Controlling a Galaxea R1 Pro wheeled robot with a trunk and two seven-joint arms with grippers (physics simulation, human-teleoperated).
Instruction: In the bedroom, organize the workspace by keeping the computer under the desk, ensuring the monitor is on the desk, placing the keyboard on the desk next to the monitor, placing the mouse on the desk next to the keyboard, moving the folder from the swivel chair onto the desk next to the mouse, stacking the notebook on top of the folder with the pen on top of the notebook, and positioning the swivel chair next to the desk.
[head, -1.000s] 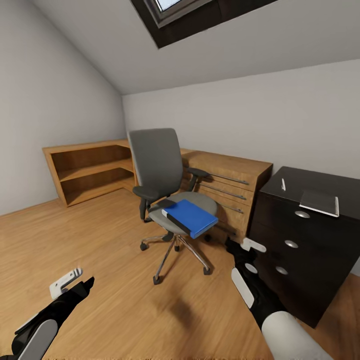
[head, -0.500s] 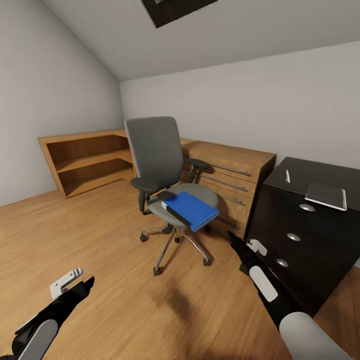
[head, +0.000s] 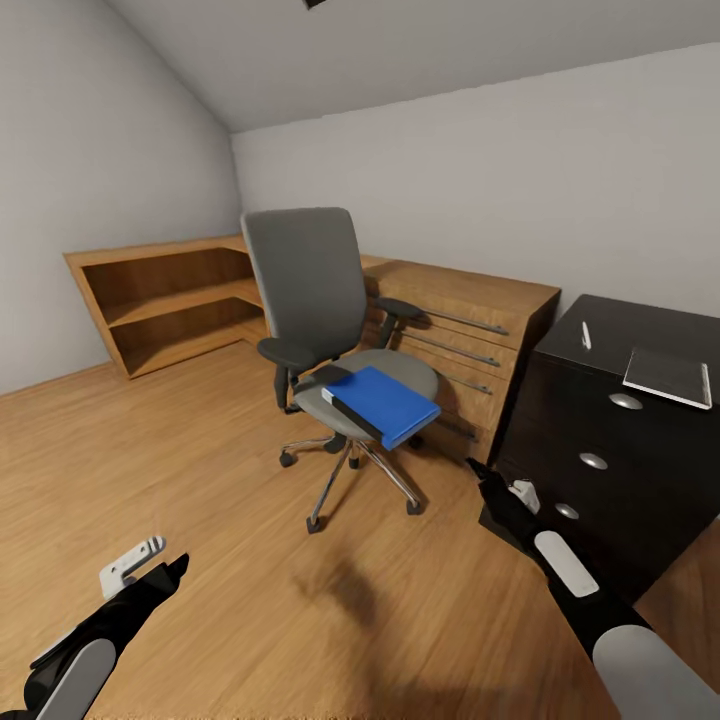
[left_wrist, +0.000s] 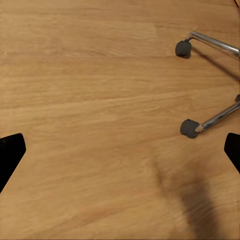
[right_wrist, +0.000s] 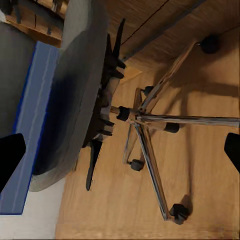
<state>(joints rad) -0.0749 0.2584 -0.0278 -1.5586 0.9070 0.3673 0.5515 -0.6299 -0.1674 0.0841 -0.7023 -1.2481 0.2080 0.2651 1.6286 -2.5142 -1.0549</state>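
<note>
While on chair (head: 310, 300), folder (head: 385, 403) well beyond right pincer (head: 478, 468).

Blue folder (head: 385, 404) on swivel chair (head: 320, 330); notebook (head: 668, 376), pen (head: 586, 335) on desk (head: 620, 440).

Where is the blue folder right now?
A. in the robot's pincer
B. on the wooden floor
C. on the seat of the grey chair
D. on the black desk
C: the blue folder lies flat on the seat of the grey swivel chair, with one corner sticking out past the seat's edge; the black desk off to the side holds only the notebook and the pen.
</note>
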